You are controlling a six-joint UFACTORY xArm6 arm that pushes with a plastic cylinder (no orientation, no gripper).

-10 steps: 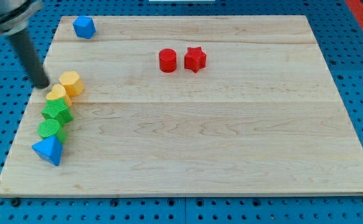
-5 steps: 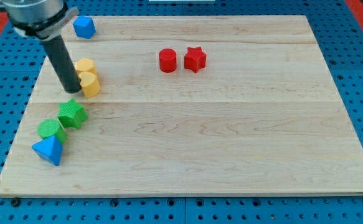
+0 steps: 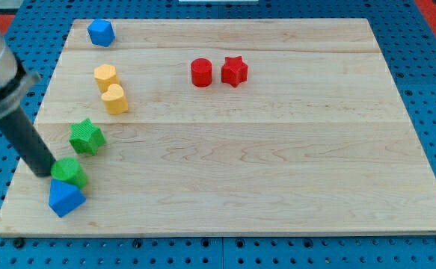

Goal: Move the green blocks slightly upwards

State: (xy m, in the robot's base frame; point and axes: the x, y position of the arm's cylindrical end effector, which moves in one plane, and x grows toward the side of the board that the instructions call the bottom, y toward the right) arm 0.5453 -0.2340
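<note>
A green star block (image 3: 87,137) lies at the view's left on the wooden board (image 3: 277,164). A green round block (image 3: 69,172) lies below it, touching a blue block (image 3: 66,197) near the bottom left corner. My tip (image 3: 44,172) is just left of the green round block, touching or nearly touching it. The dark rod rises to the upper left from there.
Two yellow blocks (image 3: 105,77) (image 3: 115,99) sit above the green star. A blue block (image 3: 100,32) is at the top left corner. A red cylinder (image 3: 201,72) and a red star (image 3: 234,71) sit at the top middle.
My tip moved from beside the yellow blocks down to the left of the green round block. The yellow blocks shifted right. The green round and blue blocks shifted slightly right.
</note>
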